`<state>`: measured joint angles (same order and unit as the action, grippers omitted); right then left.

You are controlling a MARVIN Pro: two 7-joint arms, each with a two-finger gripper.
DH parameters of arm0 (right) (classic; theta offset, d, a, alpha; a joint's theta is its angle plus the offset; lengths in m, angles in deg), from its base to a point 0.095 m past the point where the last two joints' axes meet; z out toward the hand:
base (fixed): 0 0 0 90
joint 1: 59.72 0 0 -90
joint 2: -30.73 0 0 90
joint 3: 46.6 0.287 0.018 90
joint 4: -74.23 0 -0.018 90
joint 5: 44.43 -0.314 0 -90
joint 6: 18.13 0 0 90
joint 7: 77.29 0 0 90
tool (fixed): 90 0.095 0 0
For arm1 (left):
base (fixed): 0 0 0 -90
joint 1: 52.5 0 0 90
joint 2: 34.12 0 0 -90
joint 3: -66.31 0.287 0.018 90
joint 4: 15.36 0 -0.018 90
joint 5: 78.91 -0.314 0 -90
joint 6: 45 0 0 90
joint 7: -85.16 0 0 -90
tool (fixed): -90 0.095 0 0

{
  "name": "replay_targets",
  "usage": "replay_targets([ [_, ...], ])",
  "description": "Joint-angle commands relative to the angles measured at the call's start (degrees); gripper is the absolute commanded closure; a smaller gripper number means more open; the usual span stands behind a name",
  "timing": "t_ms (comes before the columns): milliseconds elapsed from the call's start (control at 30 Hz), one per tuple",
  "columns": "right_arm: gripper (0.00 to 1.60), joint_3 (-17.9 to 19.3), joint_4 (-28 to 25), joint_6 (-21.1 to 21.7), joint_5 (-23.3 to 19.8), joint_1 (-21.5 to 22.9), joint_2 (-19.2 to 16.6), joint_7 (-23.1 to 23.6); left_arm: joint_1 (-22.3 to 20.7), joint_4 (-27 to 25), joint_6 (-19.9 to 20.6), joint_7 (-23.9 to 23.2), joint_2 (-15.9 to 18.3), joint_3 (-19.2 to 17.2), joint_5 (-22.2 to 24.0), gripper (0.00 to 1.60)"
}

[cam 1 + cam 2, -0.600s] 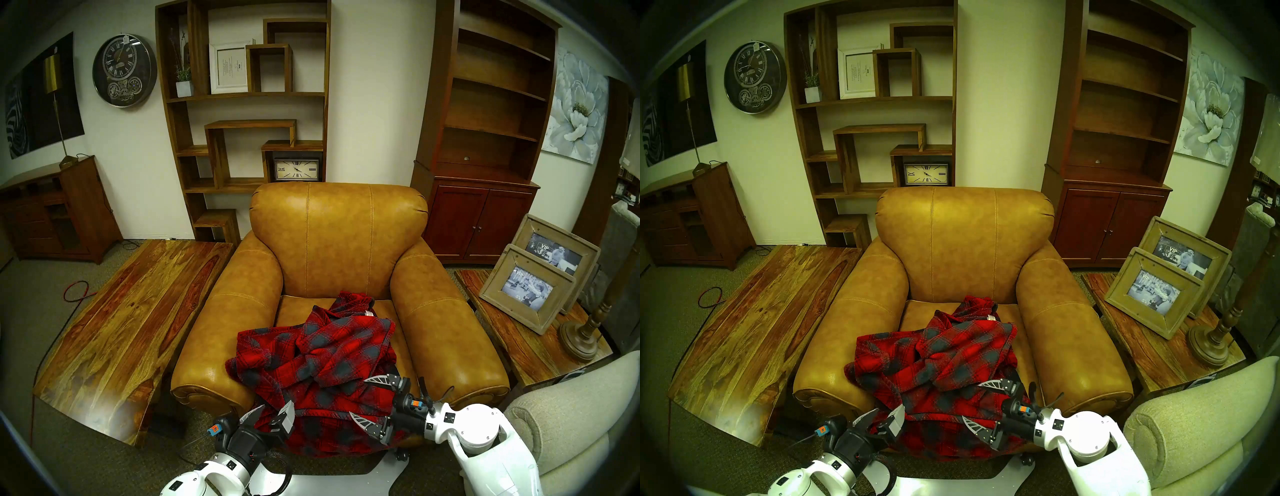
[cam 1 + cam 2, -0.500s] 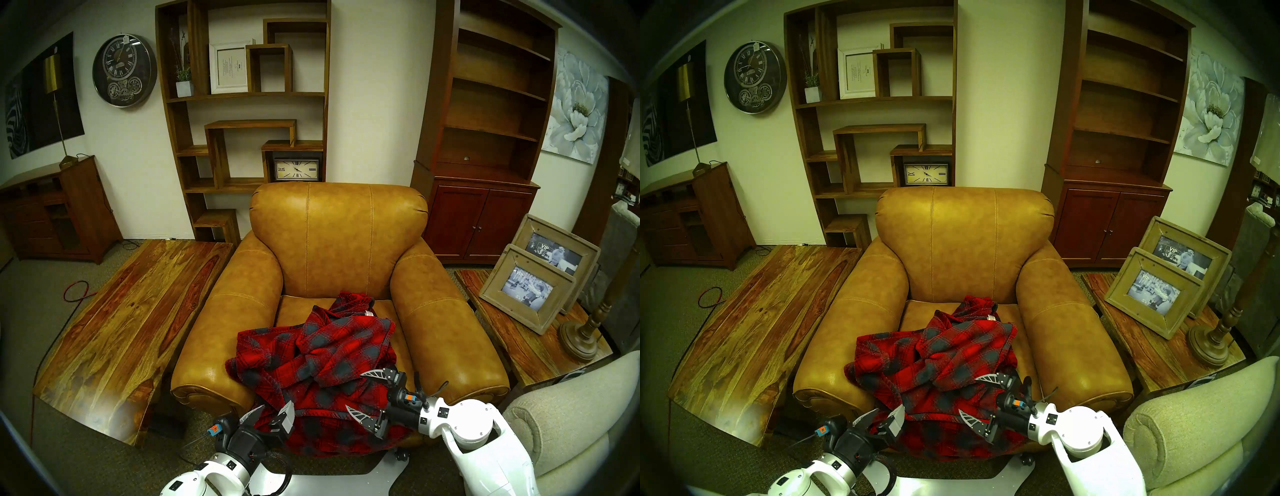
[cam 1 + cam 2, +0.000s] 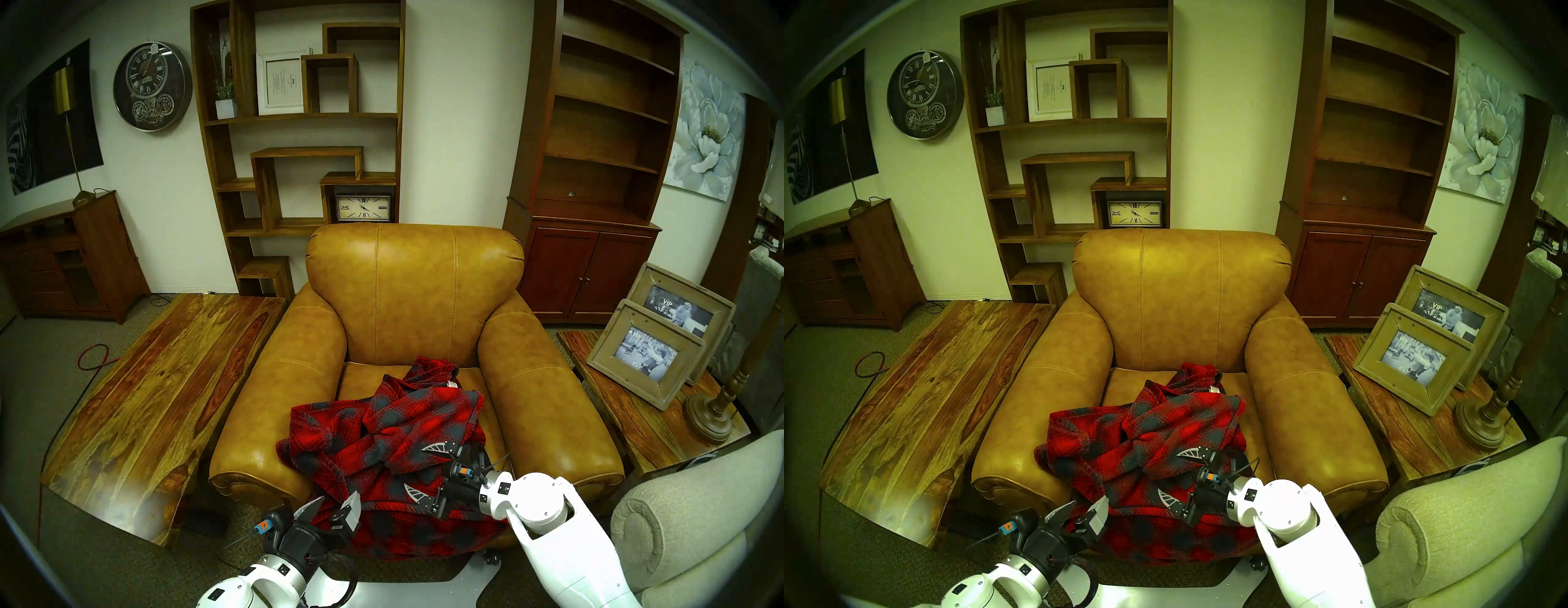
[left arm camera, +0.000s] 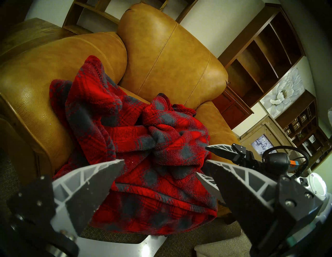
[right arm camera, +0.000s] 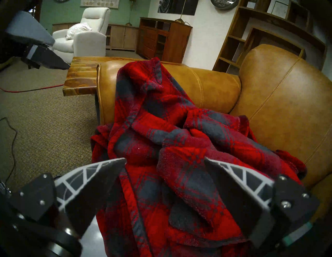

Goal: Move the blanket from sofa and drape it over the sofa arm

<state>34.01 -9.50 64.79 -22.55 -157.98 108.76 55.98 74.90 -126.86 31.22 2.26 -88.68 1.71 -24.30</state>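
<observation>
Head views: blanket (image 3: 382, 441) lies bunched on the seat of the sofa (image 3: 415, 293), one fold riding up the inner side of the sofa arm (image 3: 259, 407) at view left, its front edge spilling over the seat front toward the floor. Wooden table (image 3: 161, 382) stands beside that arm.

Left wrist view adds: a stitched hem running across the hanging part of the blanket (image 4: 143, 143), plus the other gripper's fingers entering from the right edge.

Right wrist view adds: white recliner (image 5: 84, 35) across the room, out of the head cameras' sight.

Left gripper (image 3: 335, 507): low at the seat front, arm reaching up from below, fingers spread, tips at the hanging blanket edge, nothing pinched.

Right gripper (image 3: 420, 469): arm comes in from the right, wrist pointed left, fingers spread wide, one above and one below a thick fold; contact with the cloth cannot be told.
</observation>
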Motion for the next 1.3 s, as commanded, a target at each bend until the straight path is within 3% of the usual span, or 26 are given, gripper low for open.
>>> replay_targets([
  [0, 0.0, -2.06, 2.35, 0.97, 3.49, 6.13, 2.89, -1.48, -0.19, -0.57, -0.14, -0.11, -0.13, -0.01, 0.01, 0.0],
  [200, 0.0, -4.05, 5.89, 1.68, 7.33, 8.97, 3.59, -2.27, -0.31, -0.47, -0.14, -0.11, -0.11, 0.08, 0.01, 0.0],
  [267, 0.0, -5.95, 9.45, 2.34, 10.0, 12.57, 4.21, -2.52, -0.41, -0.38, -0.15, -0.12, -0.09, 0.15, 0.02, 0.0],
  [800, 0.0, -10.45, 21.09, 4.42, 21.49, 18.97, 6.39, -7.21, -0.77, -0.11, -0.17, -0.12, -0.04, 0.42, 0.05, 0.0],
  [933, 0.0, -11.26, 26.0, 5.49, 24.79, 22.94, 6.61, -8.9, -0.89, -0.01, -0.19, -0.12, -0.02, 0.5, 0.06, 0.0],
  [1267, 0.0, -15.05, 36.63, 5.17, 31.78, 26.03, 6.82, -13.16, -0.96, -0.2, -0.29, -0.12, 0.04, 0.61, 0.12, 0.0],
])
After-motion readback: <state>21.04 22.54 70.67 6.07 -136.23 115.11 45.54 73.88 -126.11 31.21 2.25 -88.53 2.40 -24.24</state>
